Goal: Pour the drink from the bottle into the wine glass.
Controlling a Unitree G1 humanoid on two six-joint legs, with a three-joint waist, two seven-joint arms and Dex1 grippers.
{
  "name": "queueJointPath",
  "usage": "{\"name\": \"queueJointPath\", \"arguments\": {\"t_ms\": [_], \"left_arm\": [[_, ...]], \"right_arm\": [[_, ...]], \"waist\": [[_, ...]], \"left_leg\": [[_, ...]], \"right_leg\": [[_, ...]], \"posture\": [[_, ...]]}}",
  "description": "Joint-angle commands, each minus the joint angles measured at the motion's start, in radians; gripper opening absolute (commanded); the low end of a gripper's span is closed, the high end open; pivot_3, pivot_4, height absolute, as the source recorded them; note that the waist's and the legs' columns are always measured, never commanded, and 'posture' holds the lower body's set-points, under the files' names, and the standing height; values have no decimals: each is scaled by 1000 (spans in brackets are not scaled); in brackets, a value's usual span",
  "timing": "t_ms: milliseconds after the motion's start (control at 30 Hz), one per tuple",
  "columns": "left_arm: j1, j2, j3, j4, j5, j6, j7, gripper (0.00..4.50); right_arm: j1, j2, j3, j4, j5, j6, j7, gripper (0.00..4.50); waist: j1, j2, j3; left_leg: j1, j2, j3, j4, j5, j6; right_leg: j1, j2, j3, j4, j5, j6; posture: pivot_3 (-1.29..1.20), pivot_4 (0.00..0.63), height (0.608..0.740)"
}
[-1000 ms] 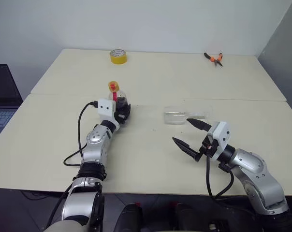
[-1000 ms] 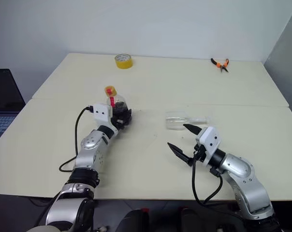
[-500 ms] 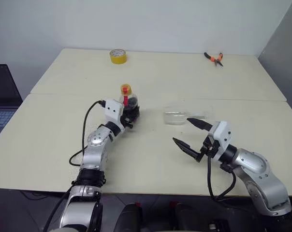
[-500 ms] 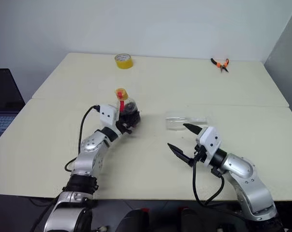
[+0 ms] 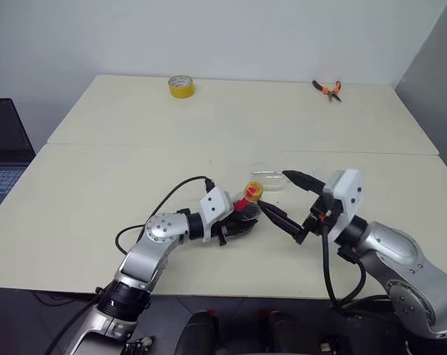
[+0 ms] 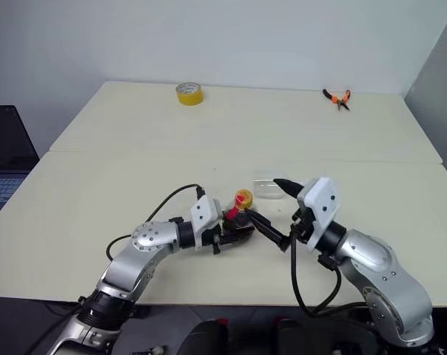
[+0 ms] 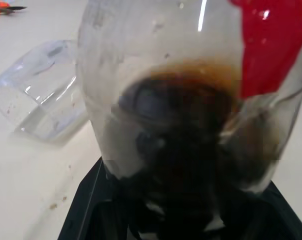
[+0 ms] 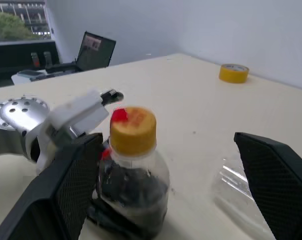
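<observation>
while the left gripper (image 5: 238, 222) clamps the bottle (image 5: 247, 204), the right gripper (image 5: 286, 201) gapes wide, empty.

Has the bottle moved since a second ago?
Yes. The left gripper has carried the bottle toward the robot and rightward, away from the tape roll.

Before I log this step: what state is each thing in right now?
bottle: capped, upright, held in the left gripper.
drink: all inside the bottle.
wine glass: lying on its side, empty.
right gripper: open, its fingertips just short of the yellow cap.
laptop: lid open.
pliers: lying flat.
</observation>
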Motion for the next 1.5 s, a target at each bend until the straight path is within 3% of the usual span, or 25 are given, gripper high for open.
{"name": "queueJointPath", "arguments": {"t_ms": [33, 267, 833, 933, 1200, 1367, 1500], "left_arm": [[-35, -6, -9, 3, 14, -27, -18, 1818], [-48, -19, -15, 43, 32, -43, -21, 1818], [-31, -39, -22, 44, 61, -57, -28, 1815], [-31, -40, -22, 44, 62, -58, -28, 1815], [-33, -39, -21, 44, 63, -61, -33, 1814], [-35, -37, -18, 41, 62, -57, -34, 1523], [-36, -31, -9, 22, 53, -42, -38, 1290]], "right_arm": [[-36, 10, 5, -52, 45, 70, -41, 4500], [-59, 14, -2, -79, 114, 144, -65, 4500], [-153, -6, 23, -34, 95, 199, -83, 4500], [-153, -14, 30, -33, 85, 200, -81, 3903], [-149, -30, 46, -30, 49, 184, -81, 1209], [-151, -42, 46, -20, 36, 168, -67, 1210], [-152, -129, 43, 56, -5, 68, 67, 1210]], "waist": [[0, 0, 0], [0, 0, 0], [0, 0, 0], [0, 0, 0], [0, 0, 0], [0, 0, 0], [0, 0, 0]], "left_leg": [[-1, 0, 0, 0, 0, 0], [-1, 0, 0, 0, 0, 0], [-1, 0, 0, 0, 0, 0], [-1, 0, 0, 0, 0, 0], [-1, 0, 0, 0, 0, 1], [-1, 0, 0, 0, 0, 1], [-1, 0, 0, 0, 0, 1]], "right_leg": [[0, 0, 0, -1, 0, 0], [0, 0, 0, -1, 0, 0], [0, 0, 0, -1, 0, 0], [0, 0, 0, -1, 0, 0], [0, 0, 0, -1, 0, 0], [0, 0, 0, -1, 0, 0], [0, 0, 0, -1, 0, 0]], "posture": [[0, 150, 740], [0, 150, 740], [0, 150, 740], [0, 150, 740], [0, 150, 740], [0, 150, 740], [0, 150, 740]]}}
